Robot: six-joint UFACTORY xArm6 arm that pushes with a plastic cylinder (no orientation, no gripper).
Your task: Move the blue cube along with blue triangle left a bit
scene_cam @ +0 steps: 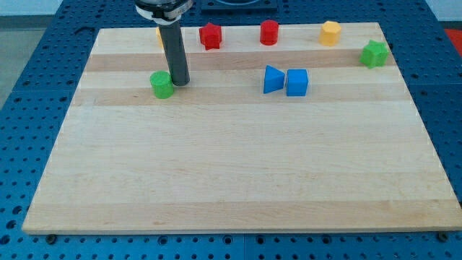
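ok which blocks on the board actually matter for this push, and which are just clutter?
In the job:
blue cube
blue triangle, touching the cube on the view's left
my tip, well to the view's left of both

Just lying about:
green cylinder, right beside my tip
red star
red cylinder
yellow block
green star
another yellow block, mostly hidden behind the rod

Rod: straight, dark grey cylinder — smooth, slightly glossy
Mount: black-and-white collar at the top
My tip (180,81): blunt, dark
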